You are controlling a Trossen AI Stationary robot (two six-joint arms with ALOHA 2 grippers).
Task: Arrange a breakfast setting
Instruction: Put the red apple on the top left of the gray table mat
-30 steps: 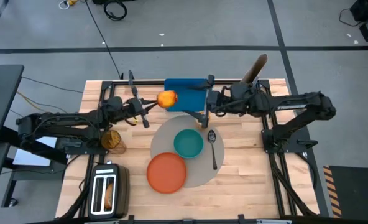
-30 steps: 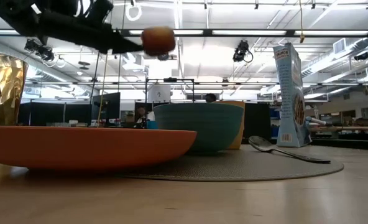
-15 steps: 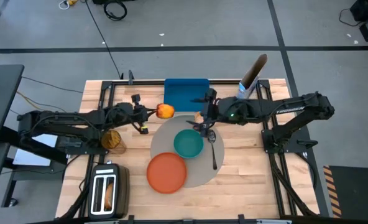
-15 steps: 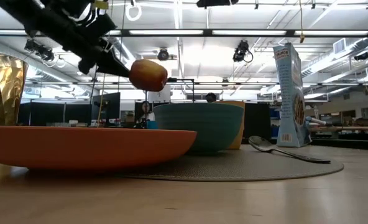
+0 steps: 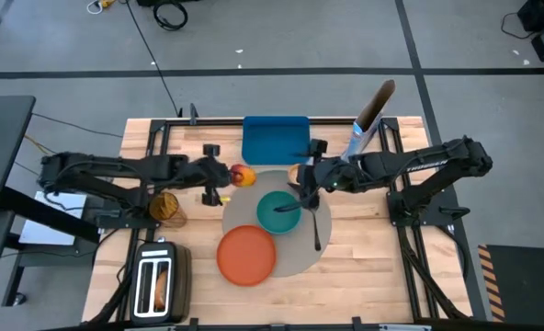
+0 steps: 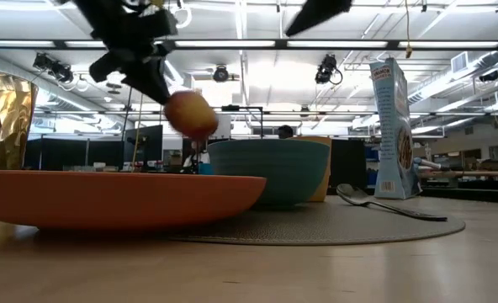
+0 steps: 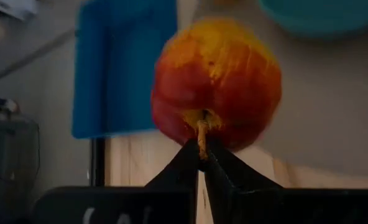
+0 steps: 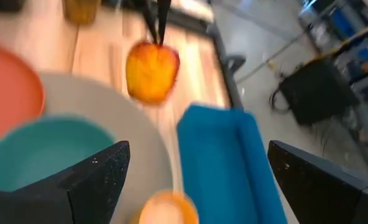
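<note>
The red-and-yellow apple (image 5: 242,176) hangs from my left gripper (image 5: 224,175), which is shut on it above the far left rim of the round grey mat (image 5: 301,260). The apple also shows in the low view (image 6: 190,114). On the mat stand the teal bowl (image 5: 278,211), the orange plate (image 5: 247,255) and the metal spoon (image 5: 315,221). The small orange-yellow cup (image 5: 295,172) stands at the mat's far edge. My right gripper (image 8: 196,186) is open and empty above the bowl's far right rim. The blue cereal box (image 5: 371,110) stands at the far right. The round bread is not plainly seen. My left gripper pinches the apple's stem (image 7: 201,144) between its two fingertips (image 7: 185,163). The fingers come from the table's left, slanting down. The apple (image 7: 216,84) hangs beyond the fingertips, clear of the table and the mat.
The blue tray (image 5: 276,138) lies at the far edge, behind the mat. A toaster (image 5: 159,280) stands at the near left corner, and a golden cup (image 5: 164,207) stands under my left arm. Bare wood lies to the right of the spoon.
My left gripper has gone down and toward the table's near edge with the apple, tipping from level to slanting down. The apple now hangs lower, by the mat's far left rim. My right gripper has gone toward the near edge, from near the tray to above the bowl.
</note>
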